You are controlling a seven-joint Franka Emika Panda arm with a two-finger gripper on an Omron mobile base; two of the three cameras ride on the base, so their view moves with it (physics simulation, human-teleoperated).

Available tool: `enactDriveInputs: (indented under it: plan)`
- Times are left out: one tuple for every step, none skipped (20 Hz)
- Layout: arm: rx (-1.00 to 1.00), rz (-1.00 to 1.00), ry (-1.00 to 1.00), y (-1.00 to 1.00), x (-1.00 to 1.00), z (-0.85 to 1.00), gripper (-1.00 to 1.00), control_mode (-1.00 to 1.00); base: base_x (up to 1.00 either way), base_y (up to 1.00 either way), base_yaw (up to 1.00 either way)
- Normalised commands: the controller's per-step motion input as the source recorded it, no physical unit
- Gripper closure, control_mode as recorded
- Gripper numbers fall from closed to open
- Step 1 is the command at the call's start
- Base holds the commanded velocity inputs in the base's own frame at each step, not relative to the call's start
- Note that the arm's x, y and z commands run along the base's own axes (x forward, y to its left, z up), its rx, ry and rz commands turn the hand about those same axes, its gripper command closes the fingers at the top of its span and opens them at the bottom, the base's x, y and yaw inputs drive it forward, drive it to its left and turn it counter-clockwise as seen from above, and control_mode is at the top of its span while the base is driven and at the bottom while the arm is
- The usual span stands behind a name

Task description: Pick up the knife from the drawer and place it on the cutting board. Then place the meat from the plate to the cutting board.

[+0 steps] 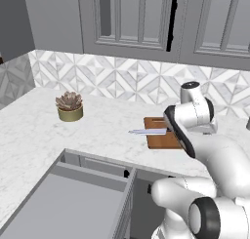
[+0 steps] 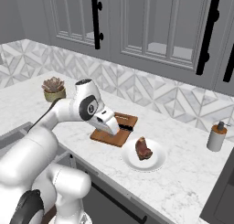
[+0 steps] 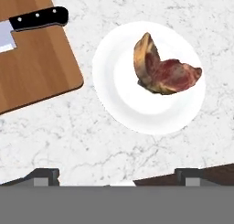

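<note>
Second step in hand — the knife (image 3: 34, 22) lies on the cutting board (image 3: 36, 67); the meat (image 3: 162, 70) sits on its plate (image 3: 119, 95) just beside. The gripper (image 3: 116, 175), fingers apart and empty, hovers above — next it must centre over the meat and descend.

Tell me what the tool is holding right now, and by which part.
Nothing. The tool is open and empty above the counter. The knife lies on the cutting board, and the meat sits on its plate.
</note>
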Motion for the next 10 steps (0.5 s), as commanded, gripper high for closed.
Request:
enactDriveInputs:
  plan:
    - [0.00, 0.06, 0.15, -0.42, 0.08, -0.03, -1.00, -1.00, 0.00, 0.00, 0.00]
    - [0.00, 0.05, 0.12, -0.47, 0.08, -0.06, -1.00, -1.00, 0.00, 0.00, 0.00]
    - [0.00, 0.05, 0.10, -0.49, 0.06, -0.06, -1.00, -1.00, 0.00, 0.00, 0.00]
    - [0.00, 0.03, 0.08, -0.51, 0.04, -0.08, -1.00, -1.00, 0.00, 0.00, 0.00]
    - [0.00, 0.02, 0.06, -0.54, 0.00, -0.04, -1.00, -1.00, 0.00, 0.00, 0.00]
    - [0.00, 0.00, 0.04, -0.56, 0.00, -0.01, -1.00, -1.00, 0.00, 0.00, 0.00]
    - [0.00, 0.00, 0.05, -0.56, 0.00, 0.00, -1.00, -1.00, 0.00, 0.00, 0.00]
    - [0.00, 0.00, 0.06, -0.49, 0.00, -0.03, -1.00, -1.00, 0.00, 0.00, 0.00]
    - [0.00, 0.00, 0.08, -0.49, 0.00, -0.04, -1.00, -1.00, 0.00, 0.00, 0.00]
    - [0.00, 0.00, 0.07, -0.46, 0.00, -0.05, -1.00, -1.00, 0.00, 0.00, 0.00]
